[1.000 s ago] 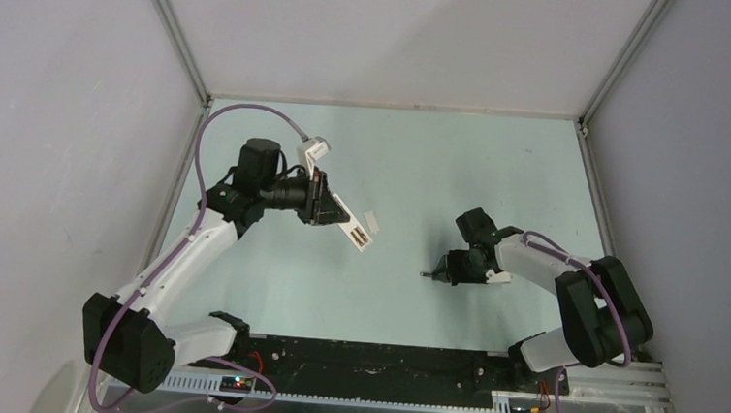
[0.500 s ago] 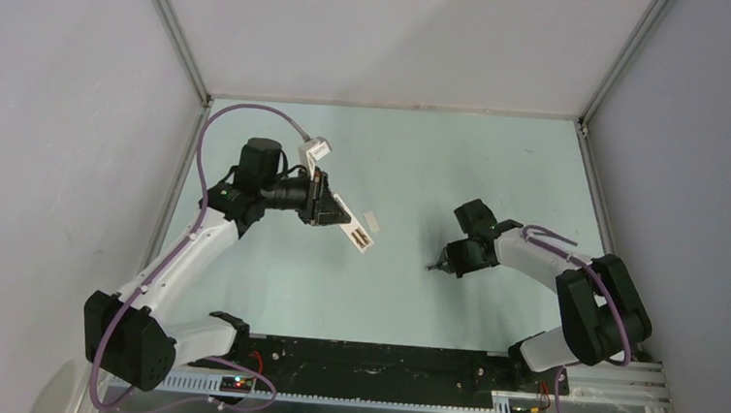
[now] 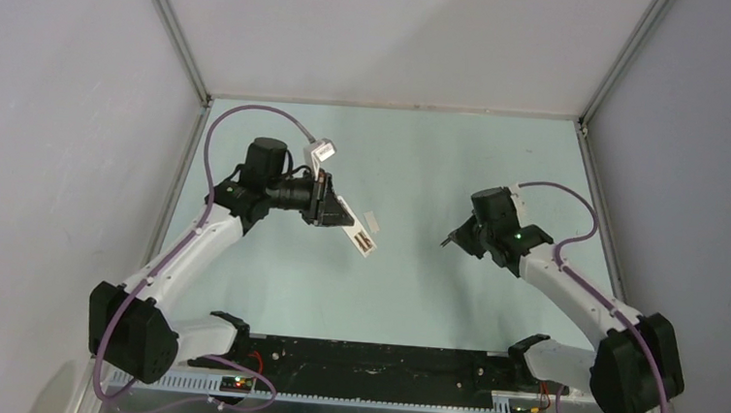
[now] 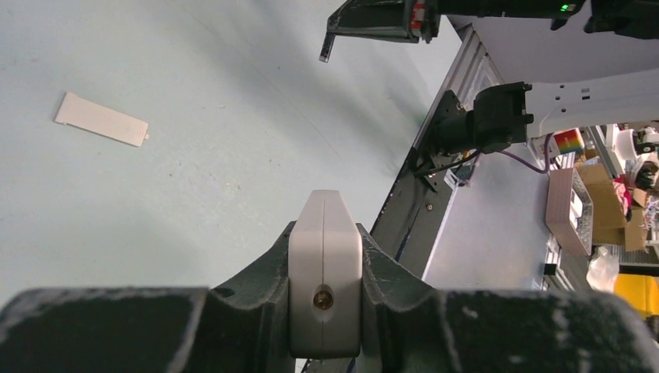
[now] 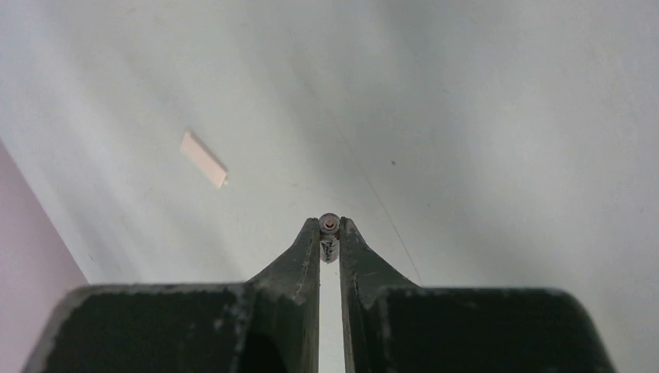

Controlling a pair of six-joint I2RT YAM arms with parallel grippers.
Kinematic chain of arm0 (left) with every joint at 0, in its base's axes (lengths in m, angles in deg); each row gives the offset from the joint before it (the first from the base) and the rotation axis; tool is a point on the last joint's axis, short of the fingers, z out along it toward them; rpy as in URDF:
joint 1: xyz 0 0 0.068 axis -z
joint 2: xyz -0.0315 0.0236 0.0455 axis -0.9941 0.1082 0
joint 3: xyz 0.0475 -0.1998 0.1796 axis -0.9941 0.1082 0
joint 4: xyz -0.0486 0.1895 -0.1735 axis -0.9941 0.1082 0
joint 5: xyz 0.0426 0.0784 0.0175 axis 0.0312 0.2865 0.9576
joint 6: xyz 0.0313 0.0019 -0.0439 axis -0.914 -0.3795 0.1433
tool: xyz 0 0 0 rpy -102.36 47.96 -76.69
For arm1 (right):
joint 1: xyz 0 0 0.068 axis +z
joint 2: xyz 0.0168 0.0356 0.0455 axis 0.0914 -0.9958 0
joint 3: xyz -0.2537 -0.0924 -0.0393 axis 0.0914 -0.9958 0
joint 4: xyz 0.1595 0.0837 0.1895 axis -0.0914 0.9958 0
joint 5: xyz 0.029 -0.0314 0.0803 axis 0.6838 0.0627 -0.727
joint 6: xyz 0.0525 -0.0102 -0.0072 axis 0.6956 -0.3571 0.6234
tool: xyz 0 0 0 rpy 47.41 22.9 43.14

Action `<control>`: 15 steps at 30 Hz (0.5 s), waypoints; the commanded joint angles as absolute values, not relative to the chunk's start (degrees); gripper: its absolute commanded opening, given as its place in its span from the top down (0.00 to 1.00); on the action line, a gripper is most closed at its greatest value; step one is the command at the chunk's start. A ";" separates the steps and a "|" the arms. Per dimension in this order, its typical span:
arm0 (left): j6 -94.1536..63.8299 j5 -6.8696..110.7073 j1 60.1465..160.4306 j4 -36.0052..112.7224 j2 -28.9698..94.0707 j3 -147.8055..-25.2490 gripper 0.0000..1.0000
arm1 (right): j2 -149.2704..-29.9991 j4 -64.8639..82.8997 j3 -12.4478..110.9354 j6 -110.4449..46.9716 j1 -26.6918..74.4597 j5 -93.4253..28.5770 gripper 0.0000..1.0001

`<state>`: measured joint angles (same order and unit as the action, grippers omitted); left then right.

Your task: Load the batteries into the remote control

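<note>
The right hand (image 3: 450, 239) is pinching a battery (image 5: 329, 227) lengthwise, aiming left at the remote (image 3: 359, 234) that the left hand (image 3: 330, 209) is gripping, well apart.

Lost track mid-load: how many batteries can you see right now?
1 for certain: a battery pinched between the right gripper's tips. The remote in the left gripper shows dark marks in its open back; a second battery may sit there, too small to tell.
</note>
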<state>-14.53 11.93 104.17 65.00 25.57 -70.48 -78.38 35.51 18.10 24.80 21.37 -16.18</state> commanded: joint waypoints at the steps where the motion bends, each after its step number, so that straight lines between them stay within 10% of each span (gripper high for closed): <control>1: -13.43 10.60 105.83 63.20 26.50 -73.61 1.00 | -72.10 29.88 19.73 7.64 23.20 -17.67 1.00; 15: -14.06 -2.54 108.06 63.19 31.50 -80.08 1.00 | -52.87 25.50 24.73 -8.69 34.95 -29.12 1.00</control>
